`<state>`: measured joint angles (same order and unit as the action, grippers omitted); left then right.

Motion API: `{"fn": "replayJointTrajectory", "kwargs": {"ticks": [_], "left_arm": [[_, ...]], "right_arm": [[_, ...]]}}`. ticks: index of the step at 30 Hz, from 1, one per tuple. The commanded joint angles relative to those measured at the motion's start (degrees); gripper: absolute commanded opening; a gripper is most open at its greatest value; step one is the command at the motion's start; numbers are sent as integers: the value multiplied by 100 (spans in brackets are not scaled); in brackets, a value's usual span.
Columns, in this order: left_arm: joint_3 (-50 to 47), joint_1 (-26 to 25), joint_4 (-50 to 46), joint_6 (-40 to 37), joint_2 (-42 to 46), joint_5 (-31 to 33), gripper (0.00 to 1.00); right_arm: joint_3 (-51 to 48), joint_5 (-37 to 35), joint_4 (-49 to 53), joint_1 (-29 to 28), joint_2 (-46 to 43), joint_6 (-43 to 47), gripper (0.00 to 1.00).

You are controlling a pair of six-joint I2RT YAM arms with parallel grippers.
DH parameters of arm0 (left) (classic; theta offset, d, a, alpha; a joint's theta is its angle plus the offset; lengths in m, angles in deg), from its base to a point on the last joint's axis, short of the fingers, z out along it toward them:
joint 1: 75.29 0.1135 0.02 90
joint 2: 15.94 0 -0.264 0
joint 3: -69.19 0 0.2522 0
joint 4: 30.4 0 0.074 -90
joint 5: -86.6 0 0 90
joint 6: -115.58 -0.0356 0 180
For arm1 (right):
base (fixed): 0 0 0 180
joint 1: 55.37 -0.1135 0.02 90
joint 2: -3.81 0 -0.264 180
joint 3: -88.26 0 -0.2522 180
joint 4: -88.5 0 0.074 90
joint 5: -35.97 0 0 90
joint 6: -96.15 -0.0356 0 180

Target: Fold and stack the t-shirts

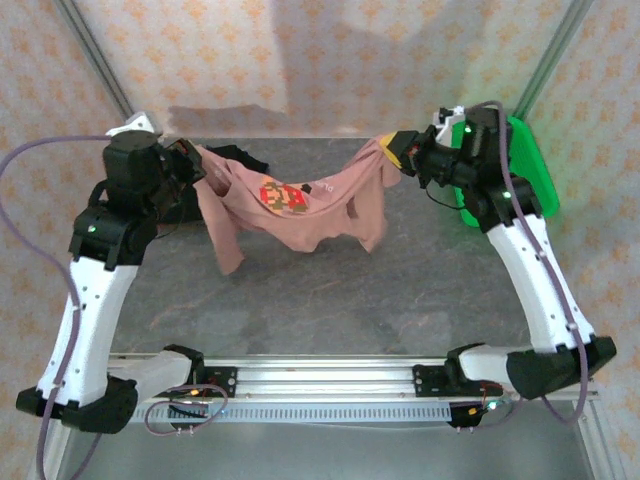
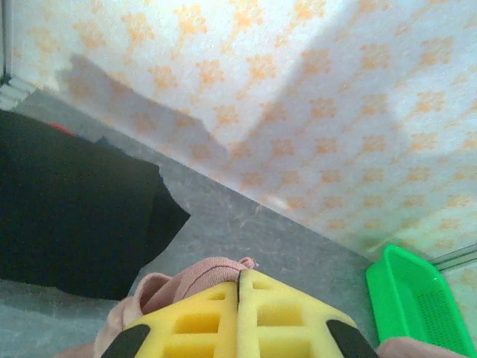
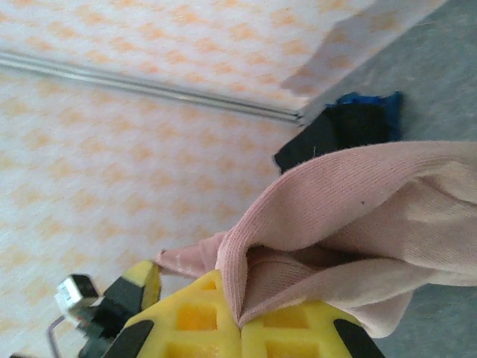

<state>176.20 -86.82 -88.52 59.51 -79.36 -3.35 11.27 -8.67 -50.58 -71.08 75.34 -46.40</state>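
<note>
Folding not begun: left fingers (image 2: pixel 195 322) and right fingers (image 3: pixel 190 321) clamped on pink shirt (image 1: pixel 330 212) aloft; black shirt (image 2: pixel 67 209) heaped on counter (image 1: pixel 400 295), nothing stacked.

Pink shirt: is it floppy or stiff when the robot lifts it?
Probably very floppy: the pink shirt sags between the left gripper and right gripper, sleeves dangling. Likely light, since two small pinches hold it up. It seems to bunch easily where it is clamped.
</note>
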Motion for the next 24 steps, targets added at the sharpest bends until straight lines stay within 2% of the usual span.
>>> {"fn": "replayJointTrajectory", "kwargs": {"ticks": [1,4,7,15,19,24], "left_arm": [[341,-13,-287,-414,253,-23,0],[303,-12,-275,-467,277,-194,0],[-167,-16,-83,-422,290,-276,0],[-1261,-13,198,-487,-53,-252,0],[-1532,-16,454,-603,-768,-235,0],[-1321,-16,674,-786,-1990,-169,0]], "right_arm": [[276,398,-88,6,-631,-339,0],[109,403,11,8,-903,-327,0],[-42,207,487,6,-970,18,0],[-742,-35,1225,67,-404,614,0],[-924,-245,1304,94,645,1088,0],[-387,-511,1277,119,2048,1756,0]]}}
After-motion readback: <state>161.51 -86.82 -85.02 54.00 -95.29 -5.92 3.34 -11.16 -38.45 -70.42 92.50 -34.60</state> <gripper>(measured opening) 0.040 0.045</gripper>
